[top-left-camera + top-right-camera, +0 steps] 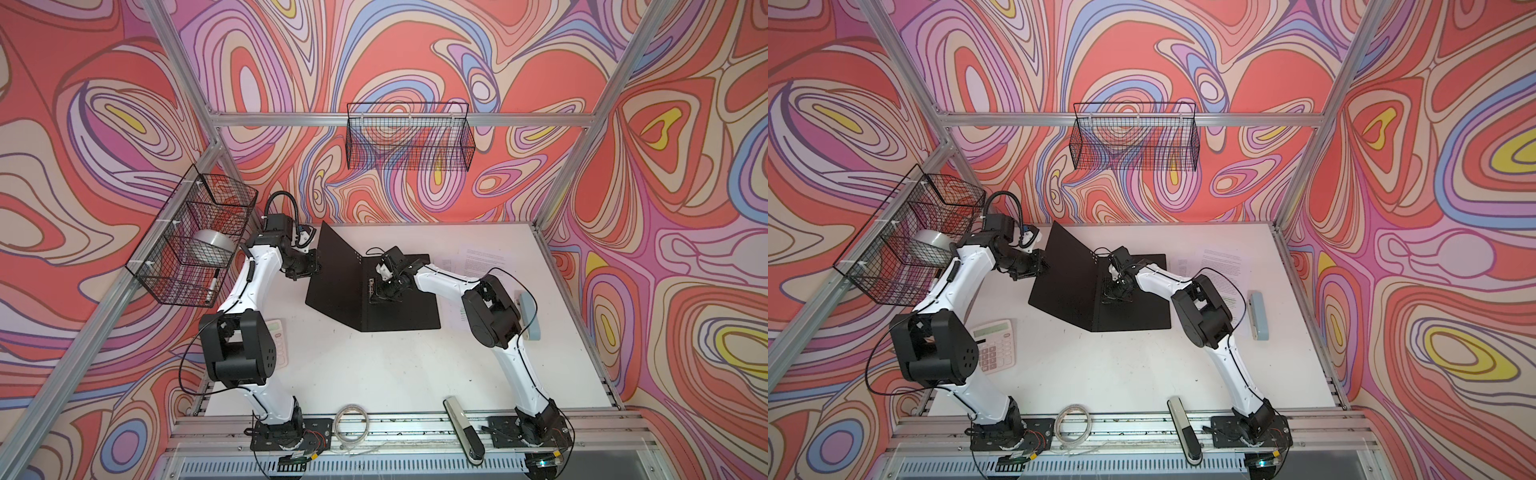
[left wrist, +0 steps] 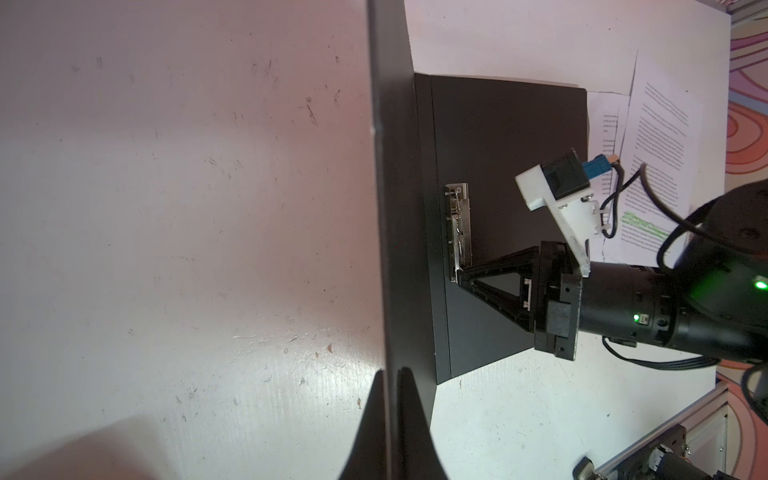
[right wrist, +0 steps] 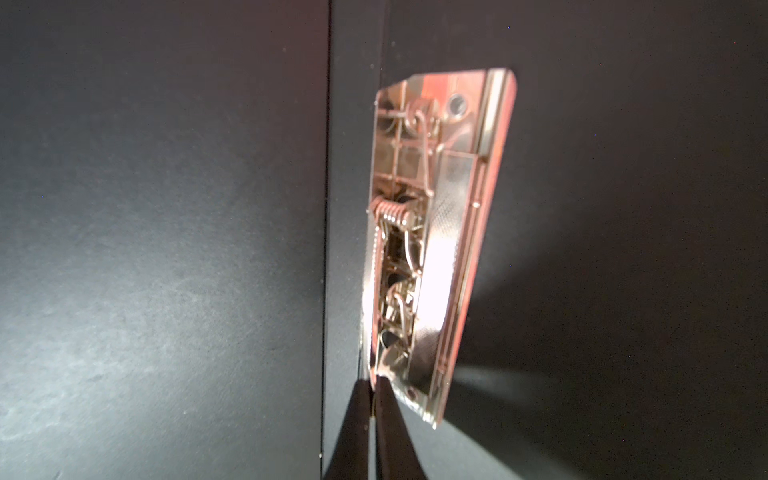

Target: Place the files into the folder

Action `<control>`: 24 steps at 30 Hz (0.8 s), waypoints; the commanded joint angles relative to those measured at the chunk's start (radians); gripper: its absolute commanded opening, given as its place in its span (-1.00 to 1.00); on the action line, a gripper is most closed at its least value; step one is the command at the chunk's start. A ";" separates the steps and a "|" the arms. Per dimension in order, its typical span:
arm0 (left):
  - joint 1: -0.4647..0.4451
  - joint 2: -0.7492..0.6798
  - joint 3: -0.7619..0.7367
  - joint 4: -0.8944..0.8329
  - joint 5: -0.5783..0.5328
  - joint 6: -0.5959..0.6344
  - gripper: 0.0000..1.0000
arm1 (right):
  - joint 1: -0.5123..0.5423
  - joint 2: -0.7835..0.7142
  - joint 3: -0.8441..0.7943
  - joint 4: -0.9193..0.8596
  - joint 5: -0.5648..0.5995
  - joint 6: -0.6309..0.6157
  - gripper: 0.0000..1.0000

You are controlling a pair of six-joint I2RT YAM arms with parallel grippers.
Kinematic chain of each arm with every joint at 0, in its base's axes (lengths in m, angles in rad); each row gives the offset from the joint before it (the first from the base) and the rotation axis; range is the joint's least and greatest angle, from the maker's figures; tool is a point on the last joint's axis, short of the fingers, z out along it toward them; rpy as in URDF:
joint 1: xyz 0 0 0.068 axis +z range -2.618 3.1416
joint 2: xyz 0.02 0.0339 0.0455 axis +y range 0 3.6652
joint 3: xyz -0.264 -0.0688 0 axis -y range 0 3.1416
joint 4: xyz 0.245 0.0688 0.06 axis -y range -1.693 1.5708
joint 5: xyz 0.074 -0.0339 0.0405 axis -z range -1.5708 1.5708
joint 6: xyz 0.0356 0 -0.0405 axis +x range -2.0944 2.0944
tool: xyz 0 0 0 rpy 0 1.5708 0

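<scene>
Tabletop of scuffed matte white board point(image 1: 374, 365), with bare open surface on the near side of the folder. Flat rectangular folder with a matte black inside point(image 1: 409, 309) lies open at mid-table, toward the far side. Its right half rests flat on the board; its left half is raised and leans leftward, stiff and thin-edged. The spine, its long axis, runs from the far side toward the near side. Loose white paper files printed with small black text point(image 1: 486, 259), one passage highlighted green, lie flat just right of the folder's flat half. They are partly under the right arm point(image 1: 449, 278), long sides roughly parallel to the spine. Left gripper point(image 2: 388, 376) pinches the raised half's free edge, one black finger on each face. Right gripper point(image 3: 374, 380) has its tapered black fingers pressed together. Their tips touch one end of the shiny sprung metal clip point(image 3: 432, 249) beside the spine; whether metal sits between them cannot be told.
</scene>
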 commanded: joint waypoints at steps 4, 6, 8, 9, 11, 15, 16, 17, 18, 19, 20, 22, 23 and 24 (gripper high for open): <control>0.012 0.003 0.030 -0.035 -0.034 0.039 -1.00 | -0.018 0.096 -0.017 -0.129 0.142 -0.046 -1.00; 0.012 0.003 0.030 -0.034 -0.035 0.039 -1.00 | -0.018 0.107 -0.015 -0.136 0.142 -0.051 -1.00; 0.012 0.003 0.030 -0.036 -0.035 0.039 -1.00 | -0.020 0.114 -0.016 -0.137 0.141 -0.052 -1.00; 0.012 0.003 0.031 -0.037 -0.035 0.039 -1.00 | -0.020 0.112 -0.019 -0.138 0.142 -0.051 -1.00; 0.012 0.002 0.029 -0.038 -0.036 0.041 -1.00 | -0.019 0.103 -0.029 -0.126 0.140 -0.049 -1.00; 0.012 0.002 0.028 -0.036 -0.038 0.043 -1.00 | -0.020 0.074 -0.032 -0.124 0.144 -0.050 -1.00; 0.012 0.003 0.030 -0.036 -0.038 0.041 -1.00 | -0.020 0.067 -0.030 -0.126 0.145 -0.049 -1.00; 0.012 0.003 0.030 -0.036 -0.038 0.041 -1.00 | -0.021 0.062 -0.025 -0.131 0.147 -0.051 -1.00; 0.012 0.003 0.030 -0.036 -0.036 0.040 -1.00 | -0.021 0.056 -0.020 -0.134 0.147 -0.054 -1.00; 0.012 0.002 0.029 -0.036 -0.034 0.039 -1.00 | -0.021 0.051 -0.017 -0.137 0.147 -0.055 -1.00; 0.012 0.002 0.030 -0.036 -0.033 0.037 -1.00 | -0.021 0.048 -0.013 -0.141 0.147 -0.055 -1.00; 0.012 0.000 0.030 -0.037 -0.034 0.036 -1.00 | -0.021 0.043 -0.004 -0.149 0.149 -0.059 -1.00; 0.012 0.000 0.030 -0.038 -0.035 0.038 -1.00 | -0.021 0.043 0.001 -0.154 0.152 -0.063 -1.00; 0.012 -0.001 0.029 -0.037 -0.035 0.039 -1.00 | -0.021 0.044 0.007 -0.162 0.155 -0.067 -1.00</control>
